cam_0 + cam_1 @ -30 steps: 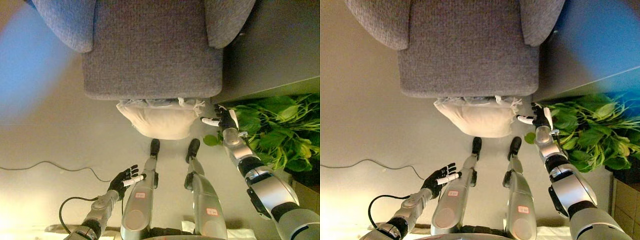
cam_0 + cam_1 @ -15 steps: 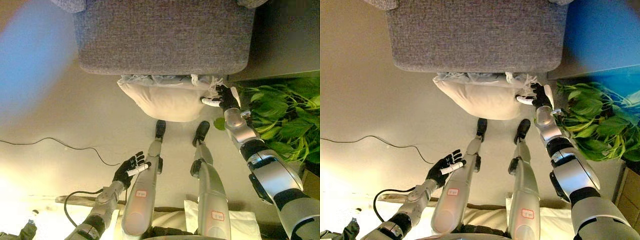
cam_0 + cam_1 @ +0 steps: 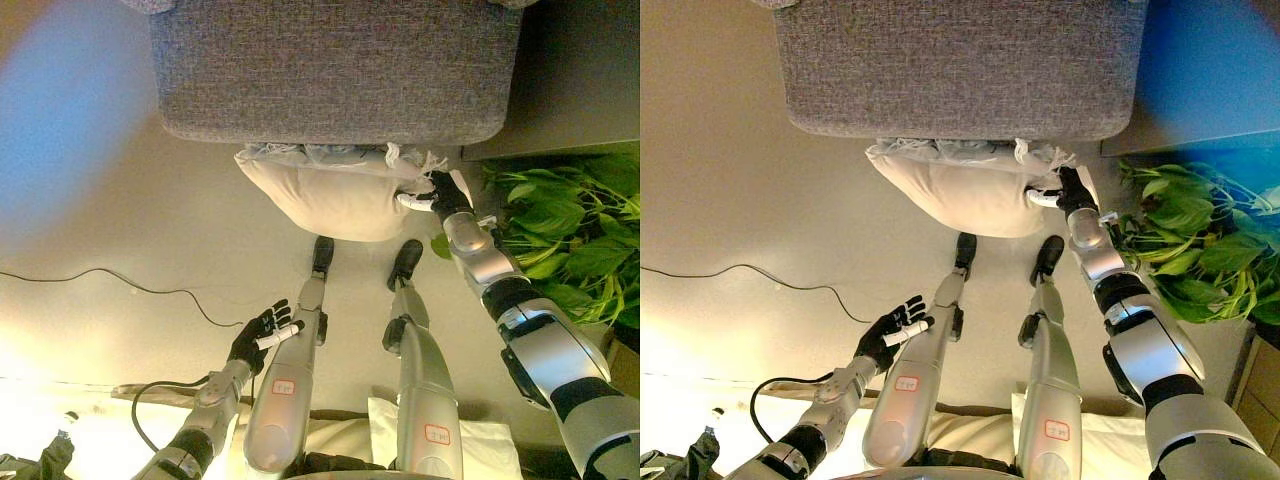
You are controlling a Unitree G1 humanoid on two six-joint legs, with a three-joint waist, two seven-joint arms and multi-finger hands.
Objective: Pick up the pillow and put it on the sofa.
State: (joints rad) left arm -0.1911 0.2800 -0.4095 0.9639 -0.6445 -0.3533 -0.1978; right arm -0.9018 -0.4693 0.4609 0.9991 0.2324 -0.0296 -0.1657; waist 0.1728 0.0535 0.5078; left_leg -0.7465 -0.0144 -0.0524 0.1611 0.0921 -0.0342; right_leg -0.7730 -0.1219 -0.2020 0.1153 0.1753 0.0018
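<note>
Left eye view: pale floor (image 3: 120, 220), grey sofa (image 3: 335, 70).

Cream fringed fabric pillow (image 3: 325, 195), heathered grey woven sofa seat (image 3: 335, 70), pale beige floor (image 3: 120, 250), leafy green plant (image 3: 570, 240), dark hands, white tips.

Pillow (image 3: 325, 195) on floor before sofa (image 3: 335, 70)

Head-mounted stereo pair, aimed steeply down at the floor (image 3: 120, 200); both views, slightly offset sideways, sharing sofa (image 3: 330, 70) at top and plant (image 3: 1200, 250) at right.
</note>
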